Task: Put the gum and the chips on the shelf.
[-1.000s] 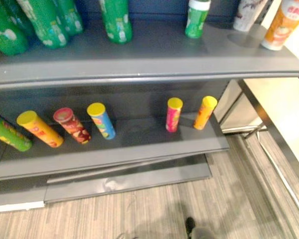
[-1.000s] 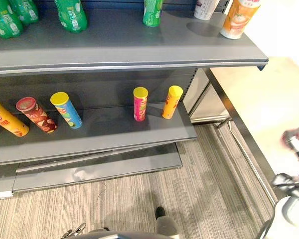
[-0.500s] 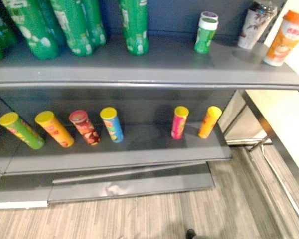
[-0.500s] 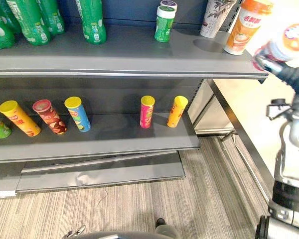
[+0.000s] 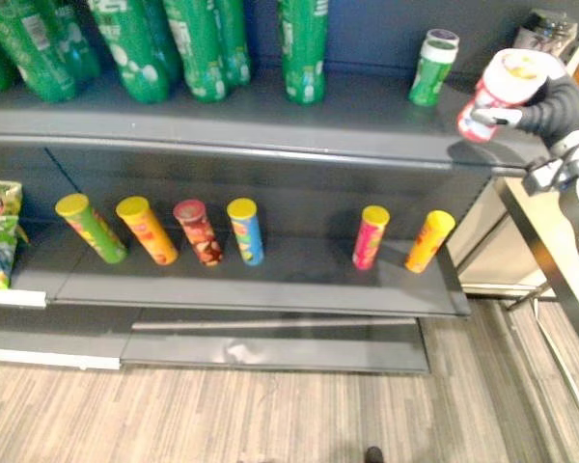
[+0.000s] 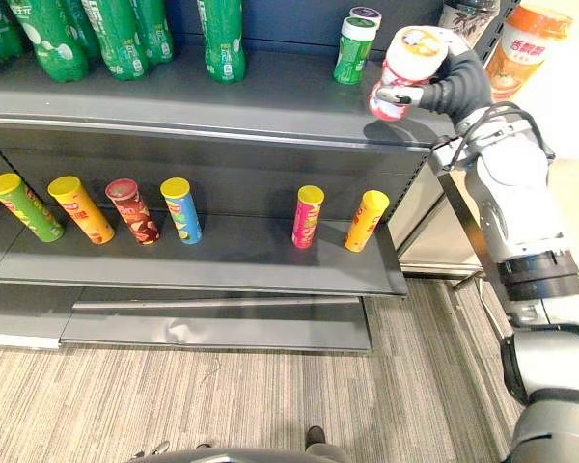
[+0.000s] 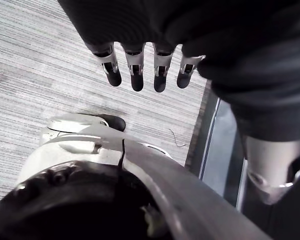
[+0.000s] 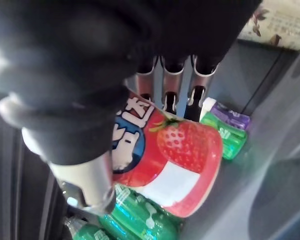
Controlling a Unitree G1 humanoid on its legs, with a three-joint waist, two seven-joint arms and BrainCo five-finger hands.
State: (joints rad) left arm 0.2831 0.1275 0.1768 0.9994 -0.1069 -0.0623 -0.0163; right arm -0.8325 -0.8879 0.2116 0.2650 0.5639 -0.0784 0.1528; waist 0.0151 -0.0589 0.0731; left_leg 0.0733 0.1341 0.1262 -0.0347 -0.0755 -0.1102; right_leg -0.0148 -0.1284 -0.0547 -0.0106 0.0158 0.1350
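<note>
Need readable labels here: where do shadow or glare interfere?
Right eye view: the upper shelf shades the back wall of the lower shelf; the chip cans are lit. Left eye view: pale floor at the right edge glares white. Right wrist view: the right hand is dark, the gum bottle label lit.

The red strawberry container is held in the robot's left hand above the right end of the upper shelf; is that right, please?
Not quite: the right hand holds the red strawberry container, as the right wrist view shows, while the left hand hangs open by the floor. It is above the upper shelf's right end.
</note>
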